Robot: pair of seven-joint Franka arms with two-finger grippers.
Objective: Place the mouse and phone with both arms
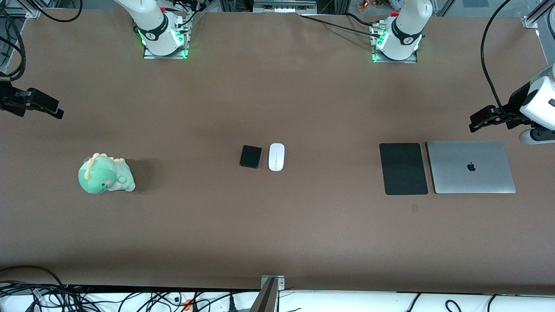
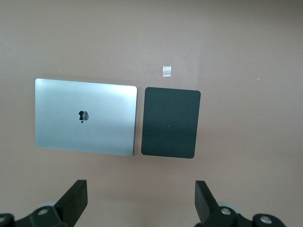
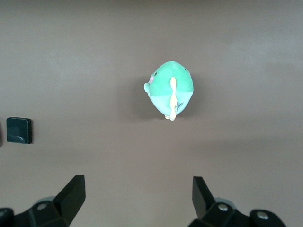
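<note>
Both grippers (image 2: 139, 201) (image 3: 137, 198) wide open, empty

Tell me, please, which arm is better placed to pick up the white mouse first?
The left, marginally. The mouse lies on the side of the phone toward the left arm's end. Both pincers are open: the left pincer above the laptop, the right pincer above the plush dinosaur.
</note>
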